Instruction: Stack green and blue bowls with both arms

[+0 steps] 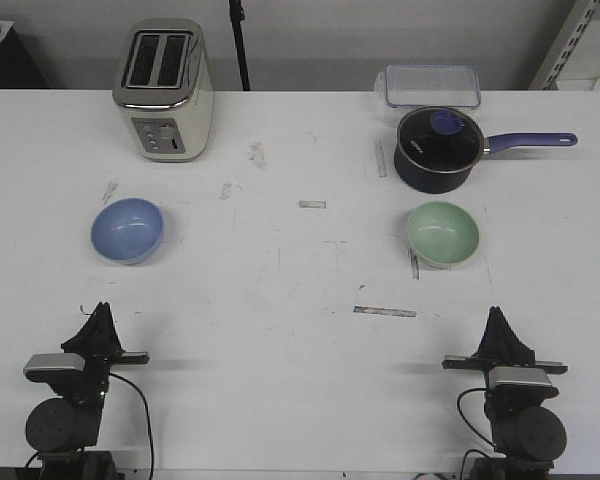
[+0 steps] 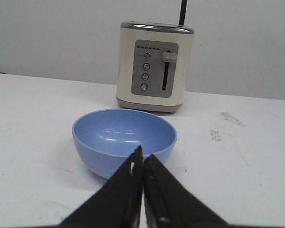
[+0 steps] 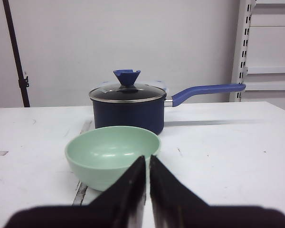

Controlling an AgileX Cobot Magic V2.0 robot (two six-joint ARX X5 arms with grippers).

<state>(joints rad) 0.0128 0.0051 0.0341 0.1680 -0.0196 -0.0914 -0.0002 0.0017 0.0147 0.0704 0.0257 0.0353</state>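
You have the blue bowl [image 1: 128, 229] far left, upright, near the toaster [image 1: 164, 88]; green bowl [image 1: 443, 233] right, just before the saucepan [image 1: 439, 148]; left gripper [image 2: 142, 164] and right gripper [image 3: 147, 172] both closed, empty, each short of its bowl.

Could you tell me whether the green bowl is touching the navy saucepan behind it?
Apart. The front view shows a strip of bare white table between the green bowl and the saucepan; the right wrist view merely overlaps them.
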